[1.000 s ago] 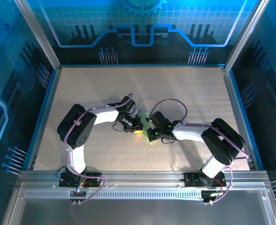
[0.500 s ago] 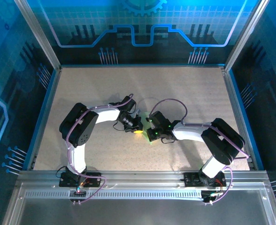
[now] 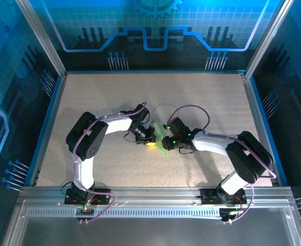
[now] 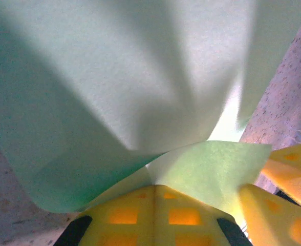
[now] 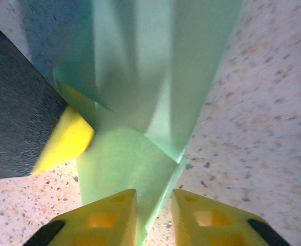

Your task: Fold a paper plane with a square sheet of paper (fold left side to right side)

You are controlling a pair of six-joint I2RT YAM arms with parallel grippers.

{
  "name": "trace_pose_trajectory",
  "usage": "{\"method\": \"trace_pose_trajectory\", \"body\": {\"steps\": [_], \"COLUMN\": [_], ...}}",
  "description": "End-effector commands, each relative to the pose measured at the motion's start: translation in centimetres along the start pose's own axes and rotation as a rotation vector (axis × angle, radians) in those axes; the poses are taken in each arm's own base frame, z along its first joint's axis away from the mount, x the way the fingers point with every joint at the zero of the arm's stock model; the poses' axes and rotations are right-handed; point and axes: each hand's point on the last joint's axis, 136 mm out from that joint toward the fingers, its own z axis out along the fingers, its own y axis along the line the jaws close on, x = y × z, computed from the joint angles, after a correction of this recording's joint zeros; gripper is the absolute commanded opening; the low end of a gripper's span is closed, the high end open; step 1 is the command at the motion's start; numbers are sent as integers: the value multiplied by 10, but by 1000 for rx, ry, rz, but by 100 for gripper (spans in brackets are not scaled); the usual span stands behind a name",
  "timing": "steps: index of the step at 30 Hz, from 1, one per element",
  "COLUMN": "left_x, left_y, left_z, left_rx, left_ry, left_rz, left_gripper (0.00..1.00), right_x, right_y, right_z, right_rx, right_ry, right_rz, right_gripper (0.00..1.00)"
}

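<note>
Paper (image 3: 160, 135) sits mid-table (image 3: 140, 97), slightly toward the near side, between the two grippers. It is pale green, partly folded and lifted off the surface rather than flat.

Left gripper (image 3: 149, 139) comes in from the left, its yellow tip against the paper's left edge. In the left wrist view its two yellow fingers (image 4: 125, 212) are pressed together with no gap. The paper (image 4: 140, 77) comes out of the seam between them, so the left gripper is clamped on the paper. From there the sheet curls up and away in a big shaded bow, with a smaller, brighter flap to the right. Two yellow fingers (image 4: 265, 210) of the right gripper show at the lower right, just beside that flap.

Right gripper (image 3: 167, 141) comes in from the right and meets the paper's right side, close to the left gripper. In the right wrist view its fingers (image 5: 109, 215) stand a little apart. The paper (image 5: 140, 66) runs down into the gap, with a sliver of speckled table beside it. Can't tell whether they actually pinch it.

In the same view the paper shows layered panels with a folded corner pointing lower right. A yellow fingertip (image 5: 63, 141) of the left gripper touches the paper's left edge, its dark body behind.
</note>
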Motion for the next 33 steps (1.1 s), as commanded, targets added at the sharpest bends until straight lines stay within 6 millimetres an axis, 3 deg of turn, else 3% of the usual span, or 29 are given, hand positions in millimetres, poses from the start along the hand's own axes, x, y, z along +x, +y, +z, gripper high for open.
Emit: {"method": "trace_pose_trajectory", "body": {"steps": [1, 5, 9, 12, 15, 24, 33], "left_x": [16, 15, 14, 14, 13, 13, 13], "left_y": [53, 53, 52, 53, 53, 53, 53], "left_z": [20, 20, 20, 20, 19, 19, 20], "left_rx": [-197, -199, -201, -206, -207, -213, -217], "left_ry": [53, 51, 51, 52, 51, 53, 53], "left_rz": [-88, -93, -92, -94, -93, -92, -93], "left_gripper": [7, 7, 6, 7, 6, 6, 6], "right_x": [-12, -7, 5, 15, 17, 22, 33], "right_y": [-4, -3, 18, 40, 54, 66, 54], "right_z": [-22, -36, -39, -33, -26, -1, 8], "right_rx": [1, -21, -150, -251, -287, -298, -241], "right_ry": [-35, -24, 26, 63, 83, 151, 191], "right_rz": [36, 65, 140, 195, 205, 198, 219], "right_gripper": [30, 28, 12, 5, 4, 4, 5]}}
